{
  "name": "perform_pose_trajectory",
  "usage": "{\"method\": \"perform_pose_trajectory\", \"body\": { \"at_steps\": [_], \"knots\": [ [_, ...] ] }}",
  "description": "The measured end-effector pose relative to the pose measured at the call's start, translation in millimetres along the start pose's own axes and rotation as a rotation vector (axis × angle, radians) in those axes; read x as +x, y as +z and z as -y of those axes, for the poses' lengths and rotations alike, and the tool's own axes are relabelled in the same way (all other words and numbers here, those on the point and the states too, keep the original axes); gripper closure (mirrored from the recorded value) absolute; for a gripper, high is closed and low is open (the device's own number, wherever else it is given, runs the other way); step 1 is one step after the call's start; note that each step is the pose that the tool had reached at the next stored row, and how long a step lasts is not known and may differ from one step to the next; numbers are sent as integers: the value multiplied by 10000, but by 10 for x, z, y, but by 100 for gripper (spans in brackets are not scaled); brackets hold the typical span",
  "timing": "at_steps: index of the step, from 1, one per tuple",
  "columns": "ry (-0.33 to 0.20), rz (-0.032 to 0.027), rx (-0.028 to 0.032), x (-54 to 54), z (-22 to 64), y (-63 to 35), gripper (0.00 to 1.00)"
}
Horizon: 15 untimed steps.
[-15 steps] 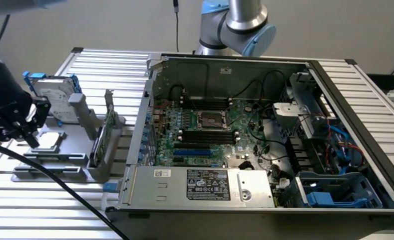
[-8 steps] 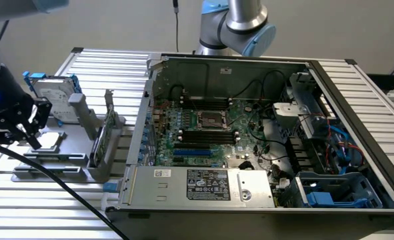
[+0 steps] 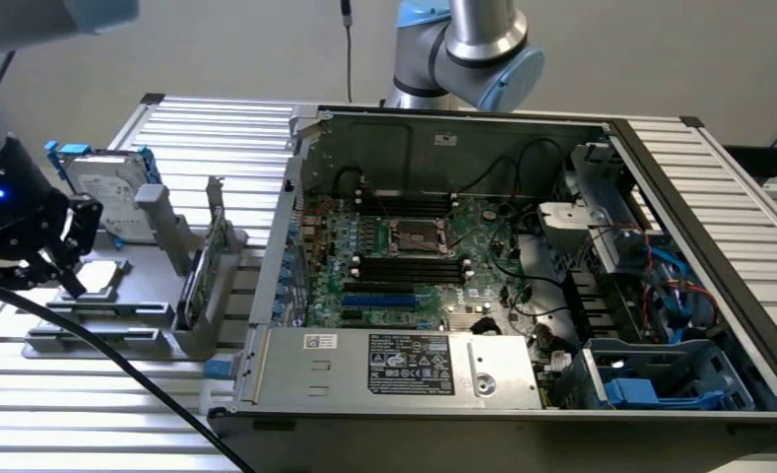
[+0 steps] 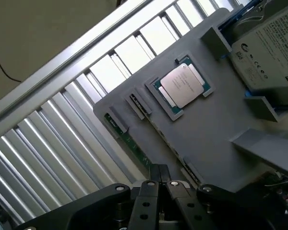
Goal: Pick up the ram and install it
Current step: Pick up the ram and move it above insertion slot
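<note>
1. While the gripper (image 3: 76, 284) hangs at the exterior view's left, above the grey holder (image 3: 125, 340) on the slatted table (image 3: 191, 123), its fingers are pressed together with nothing between them.
2. The ram (image 3: 206, 264) stands on its long edge in a slot of that holder, on the side nearest the open computer case (image 3: 703, 286), and nothing grips it.
3. In the wrist view, the closed fingertips (image 4: 148, 194) sit near one end of the ram's green edge; whether they touch it cannot be told.
4. The processor chip (image 4: 182, 85) lies flat in a recess of the holder, beside the ram.
5. The hard drive (image 3: 105, 197), in its blue frame, stands further along the holder.
6. The motherboard's black slots (image 3: 415, 266) lie mid-case, well apart from the ram.
</note>
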<state>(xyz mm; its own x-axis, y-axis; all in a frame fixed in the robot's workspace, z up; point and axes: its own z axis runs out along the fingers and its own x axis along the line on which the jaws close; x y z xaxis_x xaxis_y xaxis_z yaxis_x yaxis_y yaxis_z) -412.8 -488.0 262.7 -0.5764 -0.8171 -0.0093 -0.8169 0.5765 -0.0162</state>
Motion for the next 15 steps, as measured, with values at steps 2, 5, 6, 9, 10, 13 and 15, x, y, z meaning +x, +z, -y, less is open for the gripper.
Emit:
{"method": "perform_pose_trajectory", "body": {
  "at_steps": [2,5,6,9,10,13,15],
  "knots": [
    [-371,5,-5,0,0,14,89],
    [-909,13,-12,0,-1,35,89],
    [-1096,16,-14,0,-1,42,89],
    [-1635,20,-24,1,-1,61,89],
    [-1830,23,-28,1,-1,67,89],
    [-2371,24,-45,1,-2,84,89],
    [-2730,15,-72,1,-1,92,89]
  ]
}}
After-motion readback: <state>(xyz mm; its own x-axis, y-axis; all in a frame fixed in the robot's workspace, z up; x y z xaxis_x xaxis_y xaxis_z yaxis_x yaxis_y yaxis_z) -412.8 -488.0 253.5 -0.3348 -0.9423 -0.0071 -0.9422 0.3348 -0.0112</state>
